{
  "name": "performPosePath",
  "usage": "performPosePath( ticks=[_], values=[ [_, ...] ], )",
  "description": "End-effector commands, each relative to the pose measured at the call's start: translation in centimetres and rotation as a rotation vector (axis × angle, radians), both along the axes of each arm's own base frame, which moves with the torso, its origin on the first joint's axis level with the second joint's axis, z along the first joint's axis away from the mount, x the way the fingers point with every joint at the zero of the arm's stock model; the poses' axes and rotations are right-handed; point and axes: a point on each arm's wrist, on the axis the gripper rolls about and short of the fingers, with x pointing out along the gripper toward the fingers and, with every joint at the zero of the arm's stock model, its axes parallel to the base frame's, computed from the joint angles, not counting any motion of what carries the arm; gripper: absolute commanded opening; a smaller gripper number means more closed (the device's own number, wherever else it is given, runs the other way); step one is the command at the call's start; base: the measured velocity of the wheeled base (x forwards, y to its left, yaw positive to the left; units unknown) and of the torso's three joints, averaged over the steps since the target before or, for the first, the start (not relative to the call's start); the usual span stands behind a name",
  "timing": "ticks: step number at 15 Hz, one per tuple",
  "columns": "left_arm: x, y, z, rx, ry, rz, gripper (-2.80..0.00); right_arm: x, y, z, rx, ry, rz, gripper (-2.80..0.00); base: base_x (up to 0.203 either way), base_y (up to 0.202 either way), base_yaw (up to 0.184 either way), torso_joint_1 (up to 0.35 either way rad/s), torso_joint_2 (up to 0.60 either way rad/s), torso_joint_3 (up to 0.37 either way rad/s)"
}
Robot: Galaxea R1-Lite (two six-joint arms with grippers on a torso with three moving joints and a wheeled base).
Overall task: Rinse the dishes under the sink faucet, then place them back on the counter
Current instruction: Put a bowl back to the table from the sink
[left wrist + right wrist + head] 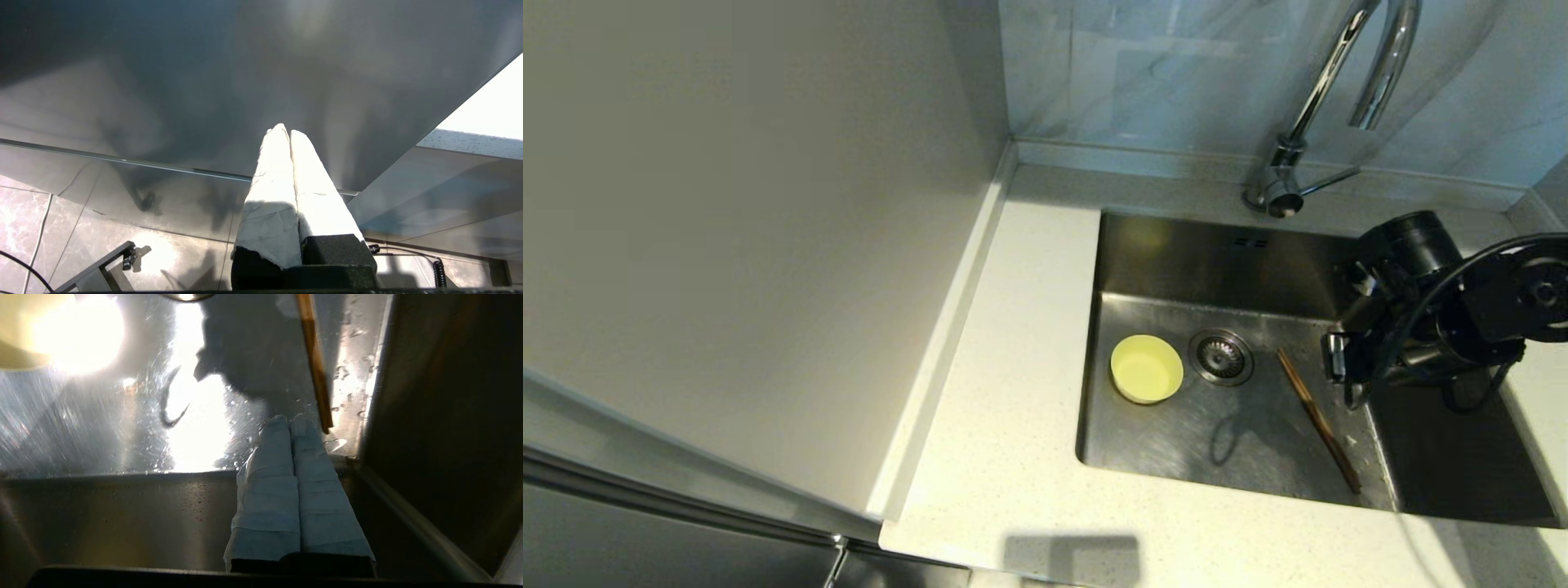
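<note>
A yellow-green bowl [1147, 369] stands upright on the floor of the sink [1225, 445], left of the round drain [1220, 356]. The brown chopsticks [1319, 420] lie together on the sink floor to the right of the drain. My right arm [1437, 318] reaches into the sink at its right side. In the right wrist view my right gripper [291, 418] is shut on nothing, its tips just beside one end of the chopsticks [314, 363]. The bowl [24, 335] shows at that view's edge. The chrome faucet [1339, 90] arches above; no water shows. The pink bowl is out of view.
The speckled counter [1013, 367] runs left of and in front of the sink. A plain grey-beige wall panel [752, 229] rises at the left. My left gripper [284, 130] is parked and shut below the counter, facing a dark cabinet front above the tiled floor [81, 228].
</note>
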Motion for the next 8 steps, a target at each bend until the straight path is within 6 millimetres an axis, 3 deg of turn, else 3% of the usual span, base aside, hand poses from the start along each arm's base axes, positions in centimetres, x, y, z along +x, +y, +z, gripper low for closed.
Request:
performPosePath(
  ticks=[1,4,8],
  values=[
    [0.0,0.0,0.0,-0.001,-0.004,0.000,-2.80,1.0,1.1,-1.2,-0.005,0.033,0.024,-2.80,0.000,0.000,0.000,0.000,0.00,0.000],
    [0.0,0.0,0.0,-0.001,-0.004,0.000,-2.80,1.8,2.7,-1.3,0.063,0.020,0.051,-2.80,0.000,0.000,0.000,0.000,0.00,0.000],
    [0.0,0.0,0.0,-0.001,-0.004,0.000,-2.80,3.6,3.3,-2.2,0.144,0.025,0.030,-2.80,0.000,0.000,0.000,0.000,0.00,0.000]
  ],
)
